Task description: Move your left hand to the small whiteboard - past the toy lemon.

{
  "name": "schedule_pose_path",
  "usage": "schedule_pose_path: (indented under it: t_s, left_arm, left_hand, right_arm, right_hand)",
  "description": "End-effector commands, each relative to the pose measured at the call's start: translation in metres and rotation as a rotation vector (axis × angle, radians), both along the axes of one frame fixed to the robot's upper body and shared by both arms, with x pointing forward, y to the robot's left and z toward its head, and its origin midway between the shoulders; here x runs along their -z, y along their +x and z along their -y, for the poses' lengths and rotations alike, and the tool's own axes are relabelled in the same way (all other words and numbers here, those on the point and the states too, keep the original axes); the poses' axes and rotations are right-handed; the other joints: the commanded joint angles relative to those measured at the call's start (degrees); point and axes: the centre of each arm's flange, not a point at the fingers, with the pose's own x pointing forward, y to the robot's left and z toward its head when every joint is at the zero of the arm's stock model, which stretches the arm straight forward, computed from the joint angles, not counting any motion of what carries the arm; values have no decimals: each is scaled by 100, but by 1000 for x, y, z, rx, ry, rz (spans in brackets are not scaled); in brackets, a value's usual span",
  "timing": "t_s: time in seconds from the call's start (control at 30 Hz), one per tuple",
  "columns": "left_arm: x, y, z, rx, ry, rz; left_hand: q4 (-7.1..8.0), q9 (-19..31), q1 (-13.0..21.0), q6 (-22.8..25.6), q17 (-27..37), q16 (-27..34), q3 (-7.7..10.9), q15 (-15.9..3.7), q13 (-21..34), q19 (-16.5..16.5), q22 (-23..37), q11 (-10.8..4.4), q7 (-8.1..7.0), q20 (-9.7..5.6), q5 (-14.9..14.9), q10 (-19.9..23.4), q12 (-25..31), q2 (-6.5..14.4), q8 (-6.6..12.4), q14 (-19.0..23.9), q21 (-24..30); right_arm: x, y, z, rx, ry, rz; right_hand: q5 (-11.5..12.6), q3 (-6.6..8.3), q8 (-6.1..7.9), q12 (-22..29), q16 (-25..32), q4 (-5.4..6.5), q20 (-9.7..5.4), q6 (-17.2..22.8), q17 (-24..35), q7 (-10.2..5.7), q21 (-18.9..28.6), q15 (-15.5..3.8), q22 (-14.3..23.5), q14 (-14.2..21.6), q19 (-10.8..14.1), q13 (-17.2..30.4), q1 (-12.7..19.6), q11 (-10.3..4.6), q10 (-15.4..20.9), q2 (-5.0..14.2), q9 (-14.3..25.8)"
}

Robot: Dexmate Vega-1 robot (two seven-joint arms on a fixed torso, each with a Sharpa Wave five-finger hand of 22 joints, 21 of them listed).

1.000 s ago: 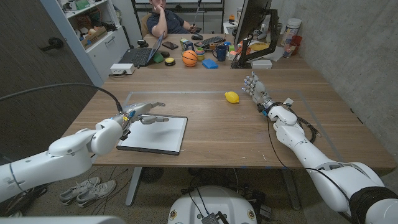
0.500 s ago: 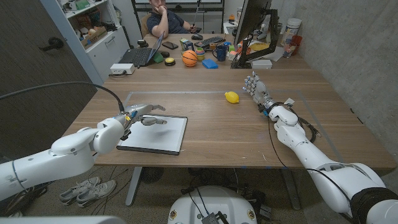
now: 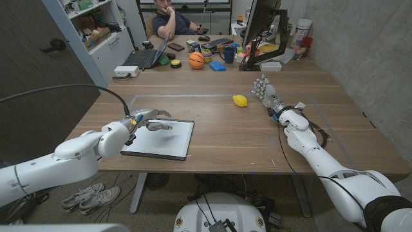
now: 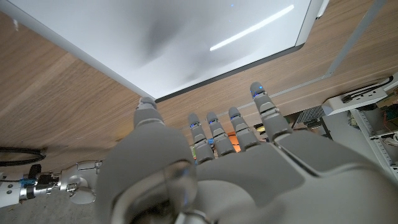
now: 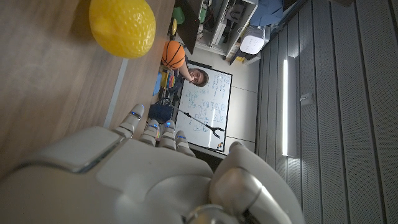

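Note:
The small whiteboard (image 3: pixel 161 138) lies on the near left of the wooden table (image 3: pixel 225 129), white with a dark frame. My left hand (image 3: pixel 149 118) hovers over its far left corner, fingers apart and empty. In the left wrist view the whiteboard (image 4: pixel 168 43) spreads beyond the fingers of the left hand (image 4: pixel 211 162). The toy lemon (image 3: pixel 240 100) sits mid-table, well to the right of the board. My right hand (image 3: pixel 264 90) stands upright just right of the lemon, fingers spread, holding nothing. The right wrist view has the lemon (image 5: pixel 122 26) beyond the right hand (image 5: pixel 149 174).
A laptop (image 3: pixel 143 58), a small basketball (image 3: pixel 196 60), a mug and other clutter crowd the far edge, with a monitor stand (image 3: pixel 264 38) at the far right. A person (image 3: pixel 168 19) sits behind the table. Pale tape lines mark the tabletop.
My left hand has sunk slightly over the whiteboard's far corner. The right hand and the lemon have stayed put.

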Motion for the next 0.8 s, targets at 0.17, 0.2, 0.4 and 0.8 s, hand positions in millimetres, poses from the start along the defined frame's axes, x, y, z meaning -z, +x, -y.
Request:
schedule_pose_path:
  t_s: [0.17, 0.2, 0.4, 0.8]
  left_arm:
    - [1, 5, 0, -6, 11, -51]
    - [1, 5, 0, -4, 14, -52]
    - [0, 6, 0, -5, 12, -48]
    - [-2, 10, -2, 8, 10, -40]
  left_hand:
    - [-4, -7, 127, 126, 24, -31, 63, -453, 12, 108, 20, -63, 0, -91, -73, -111, -68, -1, -1, 54, 11]
    - [-4, -7, 131, 128, 24, -31, 66, -456, 12, 106, 20, -58, -1, -100, -76, -101, -64, 0, -3, 57, 9]
    - [-5, -13, 161, 137, 24, -32, 84, -468, 11, 65, 19, -62, -1, -79, -97, -72, -59, 4, -17, 78, -11]
    - [8, -19, 195, 162, 26, -43, 118, -488, 12, 9, 20, -63, -1, -84, -133, -16, -48, 32, -38, 88, -36]
  right_arm:
    - [1, -1, 0, 6, 7, 0]
    - [1, -1, -1, 6, 8, -2]
    - [0, 0, -2, 6, 5, -2]
    - [2, 1, -4, 11, 6, -6]
  right_hand:
    - [35, -52, 30, 3, -22, 18, -19, -78, 14, -5, -22, -6, 31, 43, 19, 27, -50, 15, 16, 63, 14]
    - [35, -52, 30, 3, -22, 18, -21, -78, 14, -5, -22, -12, 31, 43, 21, 27, -51, 15, 16, 62, 14]
    - [36, -57, 31, 4, -23, 17, -21, -78, 14, -5, -27, -9, 31, 45, 24, 27, -56, 17, 18, 60, 14]
    - [38, -64, 31, 4, -26, 15, -20, -81, 13, -14, -39, -10, 31, 42, 25, 26, -64, 16, 18, 59, 14]
